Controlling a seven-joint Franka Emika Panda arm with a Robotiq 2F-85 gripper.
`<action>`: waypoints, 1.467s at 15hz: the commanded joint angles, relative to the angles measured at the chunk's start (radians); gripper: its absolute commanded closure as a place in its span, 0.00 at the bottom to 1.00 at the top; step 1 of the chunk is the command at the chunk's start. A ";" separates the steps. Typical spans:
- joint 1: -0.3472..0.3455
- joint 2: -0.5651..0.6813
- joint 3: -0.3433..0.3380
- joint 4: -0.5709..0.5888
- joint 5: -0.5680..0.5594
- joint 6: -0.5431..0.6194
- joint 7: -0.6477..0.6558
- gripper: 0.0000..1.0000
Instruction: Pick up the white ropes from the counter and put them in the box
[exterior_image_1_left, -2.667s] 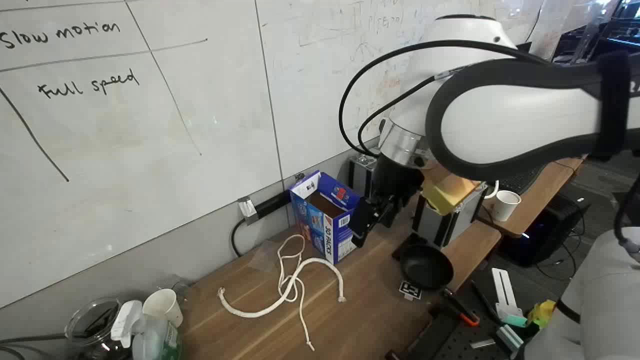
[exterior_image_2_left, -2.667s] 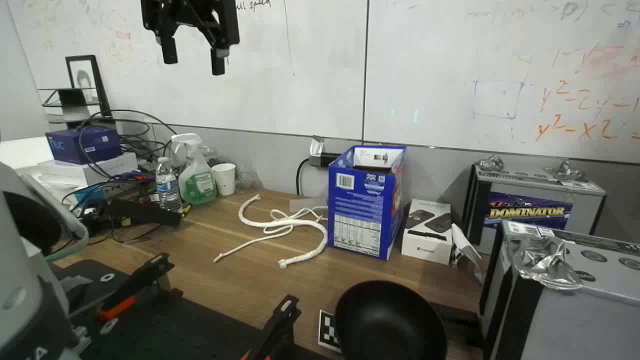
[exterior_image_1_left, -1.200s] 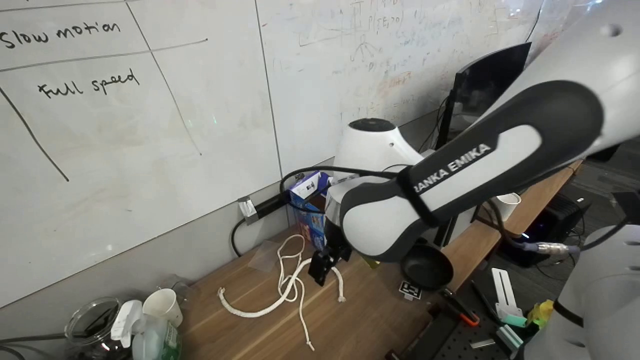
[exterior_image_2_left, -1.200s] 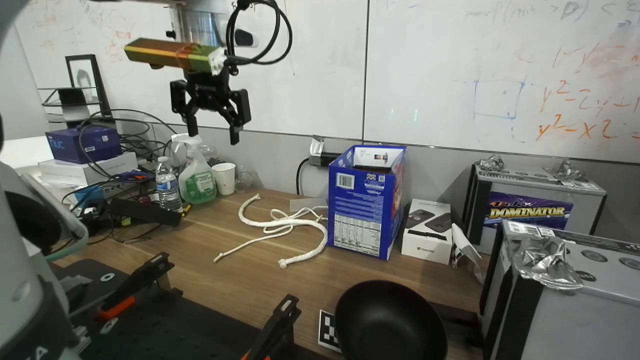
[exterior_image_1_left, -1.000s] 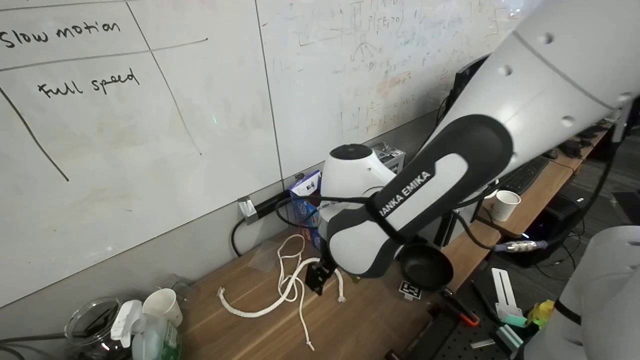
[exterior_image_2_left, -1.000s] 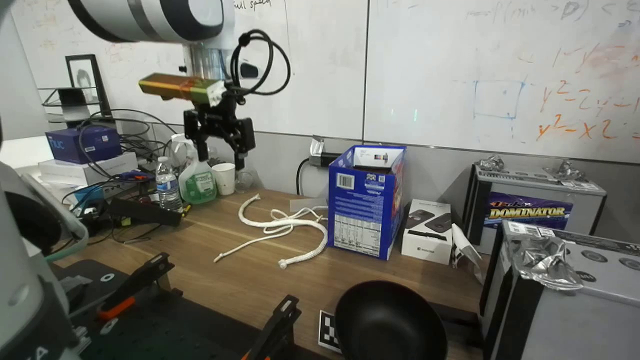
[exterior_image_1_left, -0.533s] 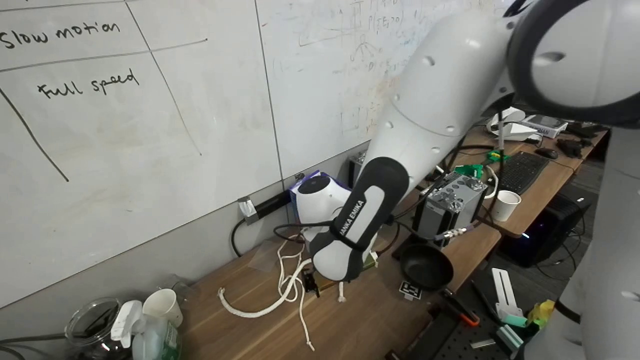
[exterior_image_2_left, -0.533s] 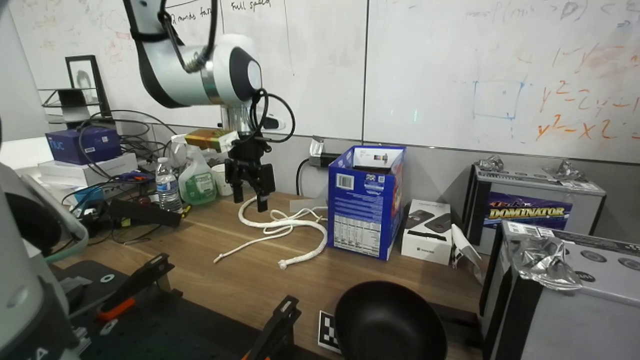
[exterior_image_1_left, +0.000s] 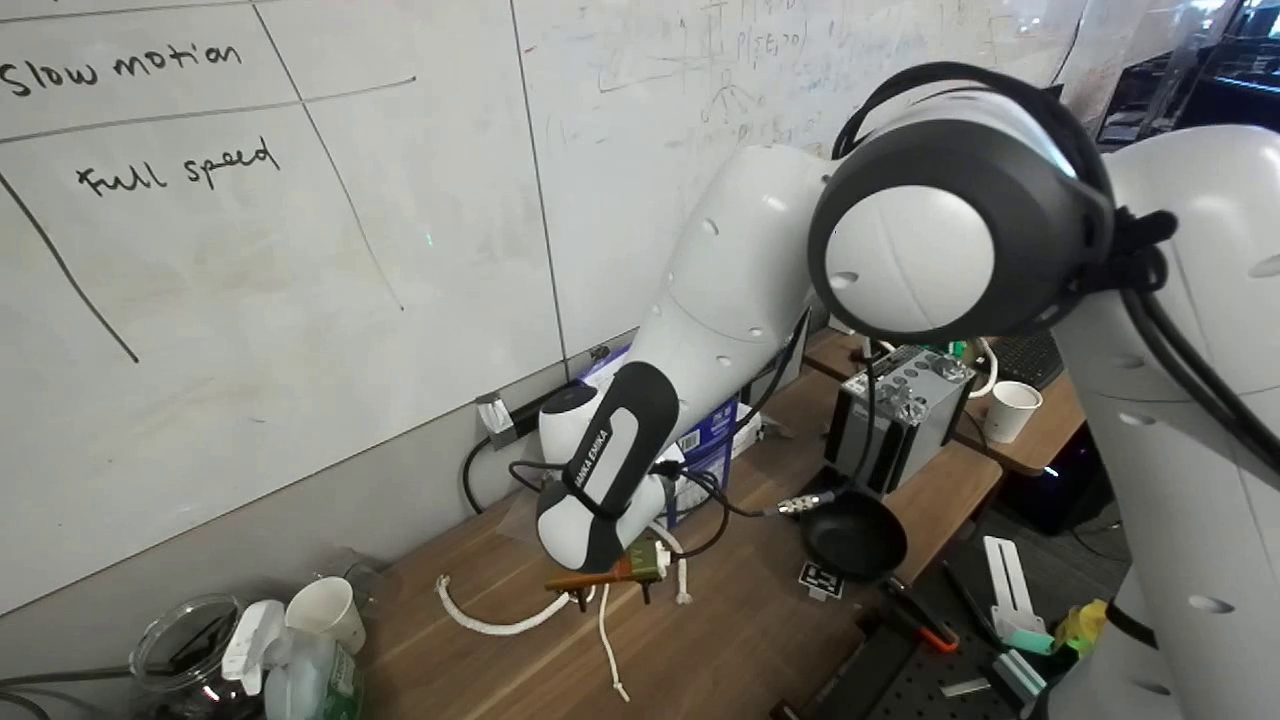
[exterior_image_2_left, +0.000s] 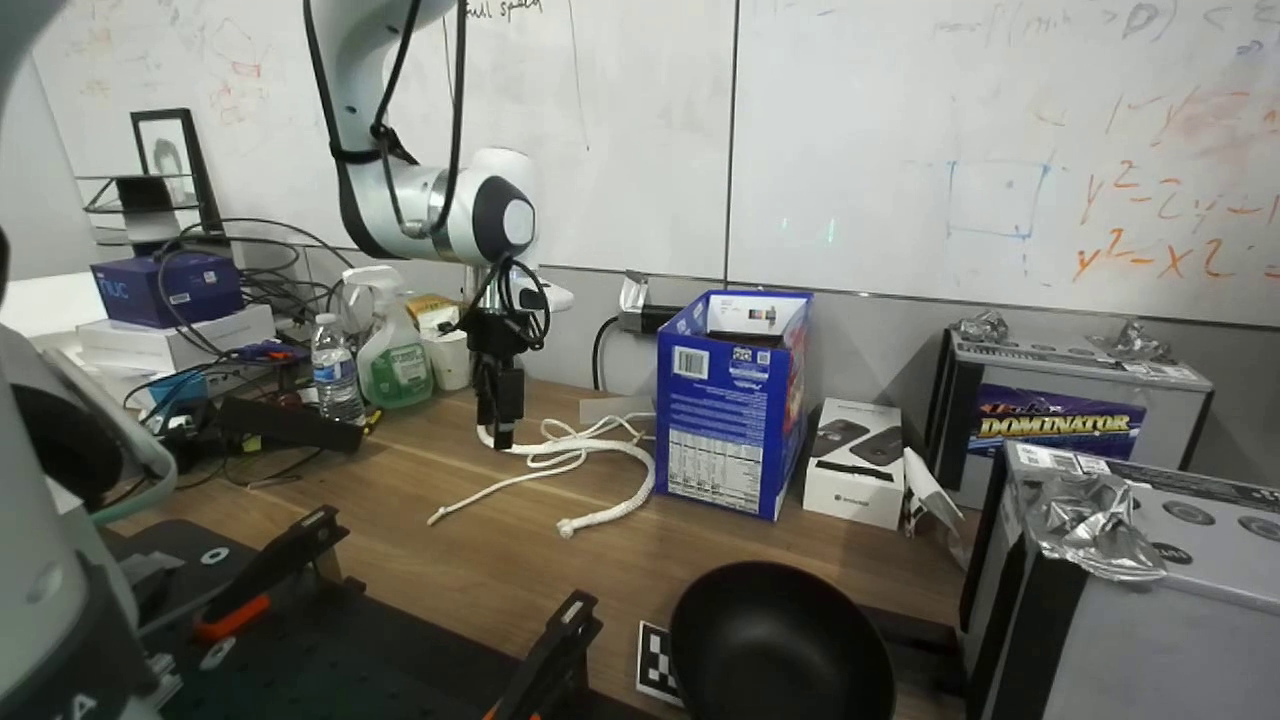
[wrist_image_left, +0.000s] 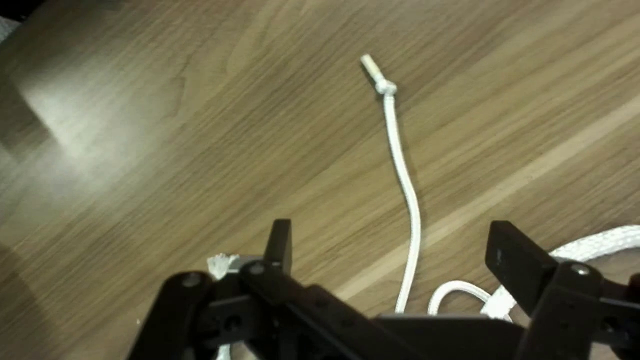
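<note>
At the left in an exterior view, a blue carton (exterior_image_2_left: 165, 290) marked "nuc" rests on white boxes (exterior_image_2_left: 190, 338). Rightward, a black clamp (exterior_image_2_left: 275, 560) with an orange part stands nearer the camera, while at the back of the brown wood-grain surface (exterior_image_2_left: 450, 570) come a clear water bottle (exterior_image_2_left: 337, 372), a spray bottle (exterior_image_2_left: 395, 355) of green liquid and a white paper cup (exterior_image_2_left: 450, 362), all upright.

Next is the robot arm (exterior_image_2_left: 352, 95), from which the black hand (wrist_image_left: 392, 240) hangs, pointing down. In the wrist view its fingers (wrist_image_left: 519, 260) are spread well apart, with a thin white rope (wrist_image_left: 415, 220), knotted near its end, visible in the gap between them. A thick white rope (exterior_image_2_left: 648, 472) curves on the surface and crosses the thin one; a fingertip hides part of it, and I cannot tell whether they touch. Both ropes lie outside the box.

Just right of the thick rope's bend, the blue cardboard box (exterior_image_2_left: 710, 400) stands upright, top open. In front, a black-and-white patterned card (exterior_image_2_left: 655, 662) lies just beside a black frying pan (exterior_image_2_left: 780, 640). Further right are a white carton (exterior_image_2_left: 855, 465), then two grey cases (exterior_image_2_left: 1150, 630) topped with crumpled foil (exterior_image_2_left: 1090, 525), one labelled "DOMINATOR".
</note>
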 joint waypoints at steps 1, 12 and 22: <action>0.020 0.071 -0.018 0.073 0.051 0.084 0.046 0.00; 0.086 0.248 -0.099 0.217 0.066 0.204 0.122 0.00; 0.128 0.351 -0.175 0.341 0.053 0.177 0.197 0.00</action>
